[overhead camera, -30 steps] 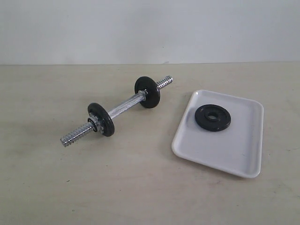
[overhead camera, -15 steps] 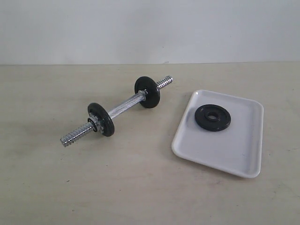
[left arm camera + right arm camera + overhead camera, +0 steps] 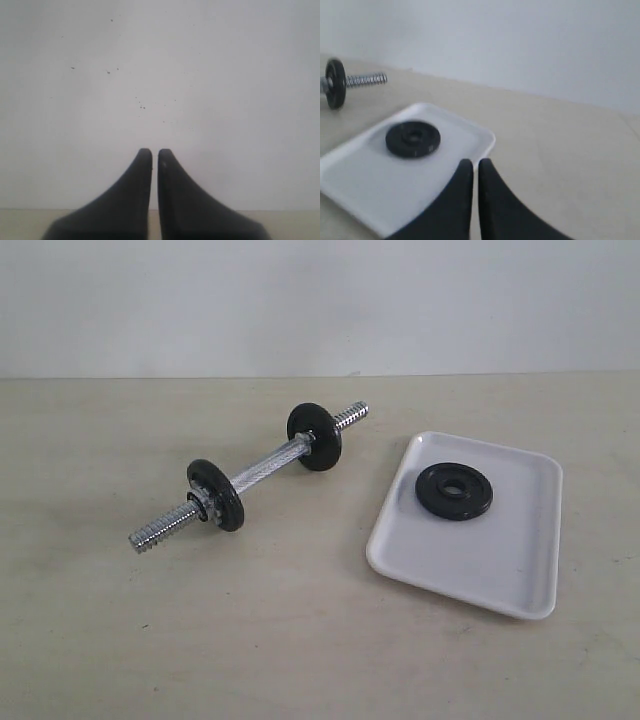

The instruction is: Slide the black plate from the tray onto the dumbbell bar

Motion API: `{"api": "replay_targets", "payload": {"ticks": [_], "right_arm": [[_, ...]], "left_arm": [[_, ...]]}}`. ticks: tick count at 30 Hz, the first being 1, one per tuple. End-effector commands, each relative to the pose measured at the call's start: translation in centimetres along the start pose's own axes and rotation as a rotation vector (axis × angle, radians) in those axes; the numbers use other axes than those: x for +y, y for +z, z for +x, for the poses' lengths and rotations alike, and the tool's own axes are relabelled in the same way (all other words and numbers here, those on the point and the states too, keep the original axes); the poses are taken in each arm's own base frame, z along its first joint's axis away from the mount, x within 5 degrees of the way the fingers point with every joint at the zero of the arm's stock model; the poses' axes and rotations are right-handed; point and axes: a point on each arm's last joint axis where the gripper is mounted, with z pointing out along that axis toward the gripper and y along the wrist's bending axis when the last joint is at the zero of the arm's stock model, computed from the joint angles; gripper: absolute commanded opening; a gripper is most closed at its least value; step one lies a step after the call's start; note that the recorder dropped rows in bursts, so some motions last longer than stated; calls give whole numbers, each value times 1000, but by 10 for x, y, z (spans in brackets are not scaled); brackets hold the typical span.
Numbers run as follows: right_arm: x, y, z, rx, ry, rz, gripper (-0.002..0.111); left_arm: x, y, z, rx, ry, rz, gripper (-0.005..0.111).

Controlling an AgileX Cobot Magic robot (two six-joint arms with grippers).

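A pale beige table (image 3: 300, 640) runs back to a plain white wall (image 3: 320, 300). On the left part of the table lies the dumbbell bar (image 3: 265, 468), a chrome rod set on a slant, with its near threaded end pointing down-left and its far threaded end up-right in the exterior view. Two black discs are already threaded on it, standing on edge: the near disc (image 3: 215, 495) just inside the near thread and the far disc (image 3: 314, 436) just inside the far thread, with the knurled middle bare between them.

To the right of the bar, and apart from it, sits the white tray (image 3: 500, 560), turned a little askew. The black plate (image 3: 476, 496) lies flat in the tray's far-left part, centre hole facing up, near the rim but not on it.

The left fingers (image 3: 145, 165) are closed, only a thin slit between their tips, holding nothing; behind them is mostly the wall, with a strip of table at the base.

The right fingers (image 3: 464, 175) are likewise drawn together and empty. Their camera looks across the tray (image 3: 350, 185) towards the black plate (image 3: 427, 141), with the bar's far threaded end (image 3: 366, 80) and far disc (image 3: 335, 83) beyond. The tips seem to overlap the tray's edge in this soft view, though they are well above the table and do not touch it.
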Motion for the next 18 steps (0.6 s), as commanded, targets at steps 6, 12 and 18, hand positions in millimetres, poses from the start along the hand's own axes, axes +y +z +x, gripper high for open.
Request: {"api": "replay_targets", "payload": {"ticks": [6, 12, 18], "right_arm": [[5, -19, -55, -654, -15, -51, 0], [5, -43, -77, -999, 193, -175, 0], [-9, -50, -83, -1060, 717, -325, 0]], "left_arm": [[0, 0, 2, 11, 0, 20, 4], [0, 0, 2, 11, 0, 20, 4], [0, 0, 1, 1, 0, 16, 4]]}}
